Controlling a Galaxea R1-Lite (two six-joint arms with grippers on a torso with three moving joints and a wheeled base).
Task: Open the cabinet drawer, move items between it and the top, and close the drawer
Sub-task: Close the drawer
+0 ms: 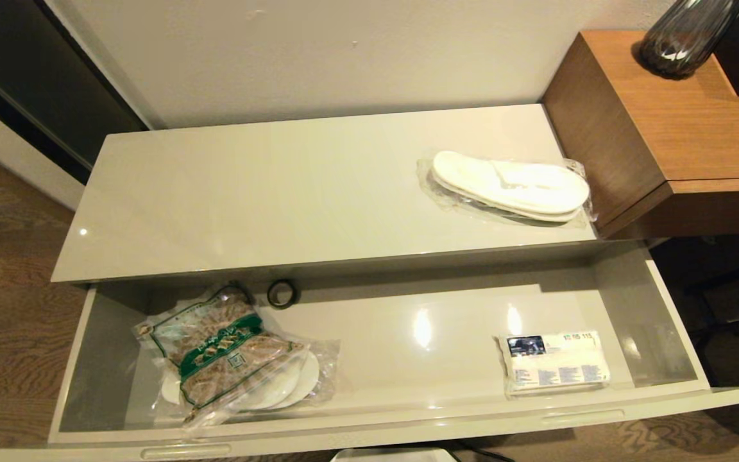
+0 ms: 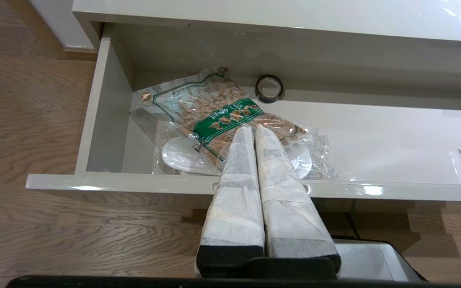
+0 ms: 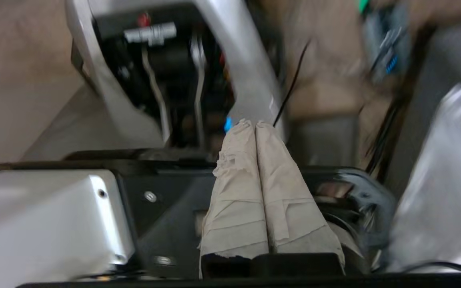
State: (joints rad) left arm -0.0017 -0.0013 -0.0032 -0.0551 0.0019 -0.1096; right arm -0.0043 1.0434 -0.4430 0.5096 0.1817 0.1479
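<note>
The cabinet drawer (image 1: 408,417) stands pulled out wide below the top (image 1: 280,192). At its left end the clear food bag (image 1: 225,350) with the green-and-white label lies on a wrapped pair of white slippers (image 1: 292,385). A second wrapped pair of slippers (image 1: 510,186) rests on the top's right end. Neither gripper shows in the head view. In the left wrist view my left gripper (image 2: 253,127) is shut and empty, held outside the drawer's front wall and pointing at the food bag (image 2: 218,116). My right gripper (image 3: 254,123) is shut and empty, down by the robot's own body.
A white tissue pack (image 1: 555,362) with a dark blue label lies at the drawer's right end. A small black ring (image 1: 281,293) sits against the drawer's back. The brown wooden block (image 1: 677,122) with a dark vase (image 1: 684,35) borders the top on the right.
</note>
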